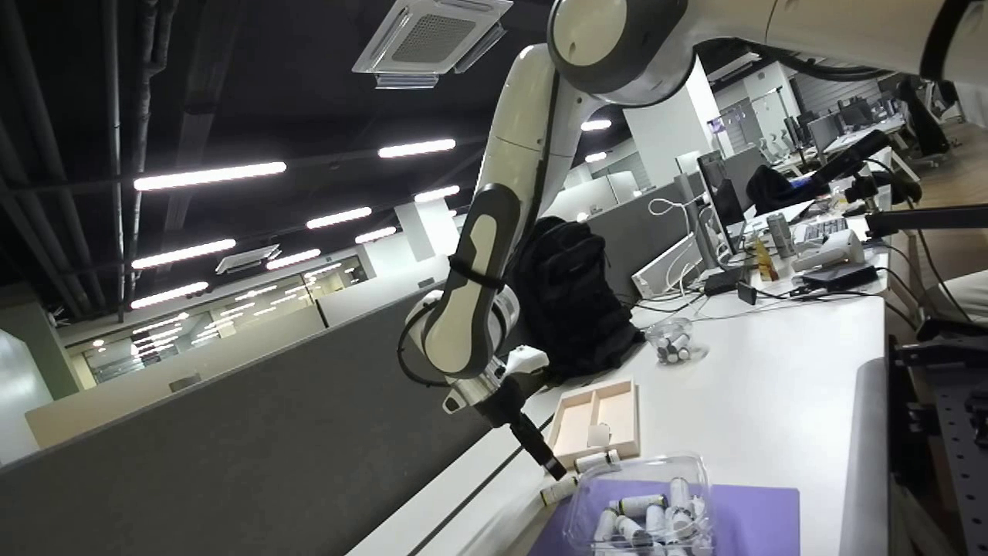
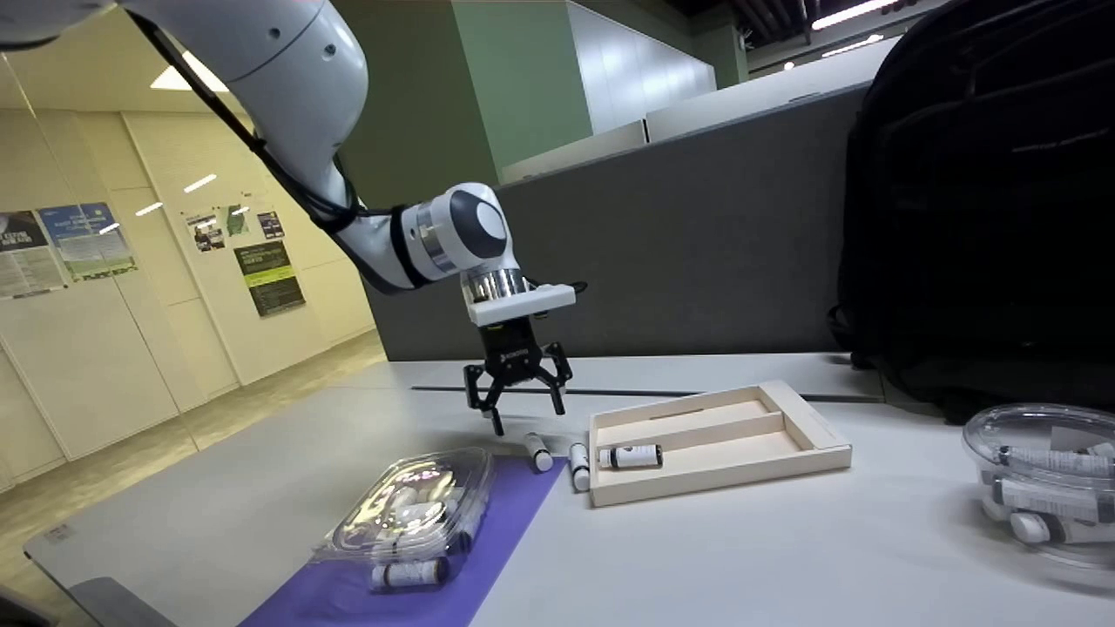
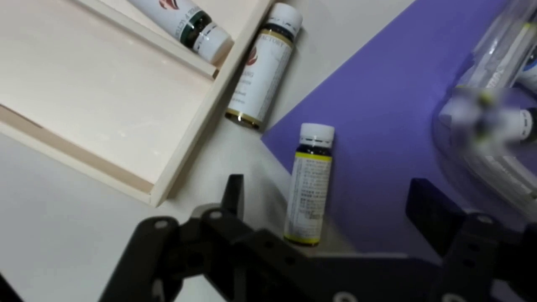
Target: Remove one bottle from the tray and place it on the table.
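Wrist view: gripper [image 3: 327, 193] spread above yellow-banded bottle [image 3: 309, 188], not touching; it lies part on mat [image 3: 377, 92], part on table [image 3: 75, 218]. Likely placing step, nearly done (could be reaching instead); next calls for lifting clear.
Exterior view: one tray [image 2: 740, 472], one bottle [image 2: 634, 456] inside, two loose bottles [image 2: 579, 468] near it.
Exterior view: two plastic boxes [image 1: 648, 466], contents uncountable.
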You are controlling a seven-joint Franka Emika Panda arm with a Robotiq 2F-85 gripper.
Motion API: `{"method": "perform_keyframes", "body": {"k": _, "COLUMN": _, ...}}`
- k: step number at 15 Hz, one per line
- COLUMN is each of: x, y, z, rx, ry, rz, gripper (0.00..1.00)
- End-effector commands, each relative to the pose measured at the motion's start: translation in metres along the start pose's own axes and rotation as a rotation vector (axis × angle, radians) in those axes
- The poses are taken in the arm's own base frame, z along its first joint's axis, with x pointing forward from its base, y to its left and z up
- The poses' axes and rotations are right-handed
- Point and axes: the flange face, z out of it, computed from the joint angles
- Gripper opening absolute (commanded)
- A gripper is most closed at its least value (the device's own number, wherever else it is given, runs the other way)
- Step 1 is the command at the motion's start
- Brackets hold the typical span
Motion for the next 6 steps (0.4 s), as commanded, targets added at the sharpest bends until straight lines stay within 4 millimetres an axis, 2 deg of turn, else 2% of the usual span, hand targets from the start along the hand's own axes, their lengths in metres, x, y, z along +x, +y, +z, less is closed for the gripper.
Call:
{"method": "perform_keyframes", "body": {"k": 1, "x": -0.013, "y": -0.004, "z": -0.033, "rx": -0.02, "ry": 0.039, "rz": 0.034, "gripper": 1.0}}
{"method": "perform_keyframes", "body": {"k": 6, "x": -0.022, "y": 0.0, "z": -0.061, "rx": -0.094, "ry": 0.084, "rz": 0.098, "gripper": 1.0}}
